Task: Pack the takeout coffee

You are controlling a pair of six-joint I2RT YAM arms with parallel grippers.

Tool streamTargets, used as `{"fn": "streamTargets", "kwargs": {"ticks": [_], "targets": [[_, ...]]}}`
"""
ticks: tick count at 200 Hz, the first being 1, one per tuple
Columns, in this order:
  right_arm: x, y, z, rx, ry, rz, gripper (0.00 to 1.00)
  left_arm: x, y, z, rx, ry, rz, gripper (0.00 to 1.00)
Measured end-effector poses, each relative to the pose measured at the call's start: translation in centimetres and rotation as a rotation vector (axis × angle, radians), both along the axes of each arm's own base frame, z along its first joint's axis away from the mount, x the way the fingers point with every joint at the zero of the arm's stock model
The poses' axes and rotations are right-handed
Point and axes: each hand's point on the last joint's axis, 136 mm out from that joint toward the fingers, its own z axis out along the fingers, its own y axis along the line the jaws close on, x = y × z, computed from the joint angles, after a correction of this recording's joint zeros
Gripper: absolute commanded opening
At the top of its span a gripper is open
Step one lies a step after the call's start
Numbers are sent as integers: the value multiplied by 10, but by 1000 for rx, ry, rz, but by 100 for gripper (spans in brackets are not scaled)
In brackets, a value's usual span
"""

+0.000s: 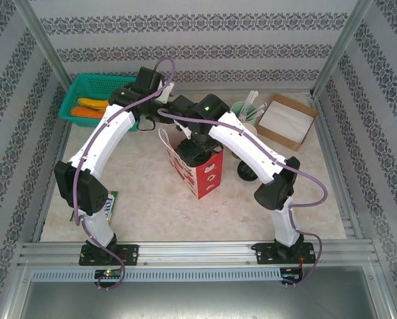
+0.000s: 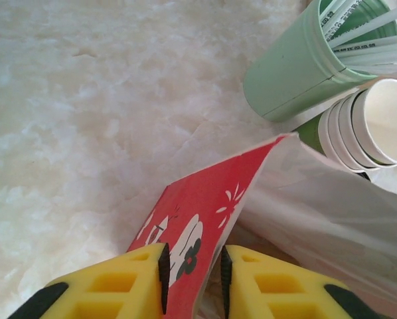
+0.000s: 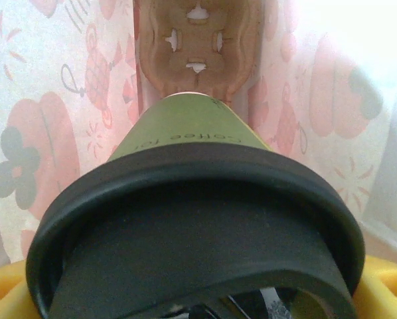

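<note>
Patterned wallpaper closes in a pale marbled worktop (image 1: 145,199), and near its middle stands a red paper bag (image 1: 202,174) with its mouth open upward. The right gripper (image 1: 200,149) reaches down into that mouth from above. In the right wrist view its yellow pads (image 3: 2,296) sit at either side of the coffee cup (image 3: 188,193) and pinch it near the black lid. The cup is already inside the bag, with the bag's thin printed walls glowing pink around it. Its long axis runs straight away from the gripper: lid nearest the wrist, green body tapering toward the bag's floor, so the cup hangs upright and directly below the gripper. A brown cut-out shape lies beyond the base; I cannot tell what it is, nor whether the base touches it. The left gripper (image 2: 192,276) is closing around the bag's red wall at the rim, on the side away from the mint cup (image 2: 298,66) of utensils and the stack of cups (image 2: 378,126) beside it. The right arm alone carries the cup, so what is left looks like a short straight drop along that axis and a release. The likely risk is the cup tipping if let go before its base is seated.
</note>
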Motion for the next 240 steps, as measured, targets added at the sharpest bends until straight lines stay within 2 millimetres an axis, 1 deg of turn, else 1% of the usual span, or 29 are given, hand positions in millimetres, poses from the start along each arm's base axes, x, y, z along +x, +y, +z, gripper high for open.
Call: {"fn": "streamTargets", "kwargs": {"ticks": [20, 57, 90, 109, 138, 187, 240], "targets": [[-2, 1, 0, 6, 12, 6, 61, 0, 0, 0, 8, -5, -11, 17], [0, 6, -6, 8, 27, 9, 61, -1, 0, 0, 17, -14, -31, 0], [1, 8, -17, -13, 49, 9, 60, 0, 1, 0, 25, -21, -39, 0], [-1, 6, -22, -26, 61, 8, 60, 1, 2, 0, 27, -25, -43, 0], [-5, 0, -34, -65, 96, 5, 60, 1, 0, 1, 22, -31, -53, 0], [-3, -2, -38, -60, 117, 1, 60, 1, -1, 0, 12, -42, -58, 0], [-1, -3, -54, -74, 173, -5, 60, 3, 0, 0, -2, -46, -57, 0]]}}
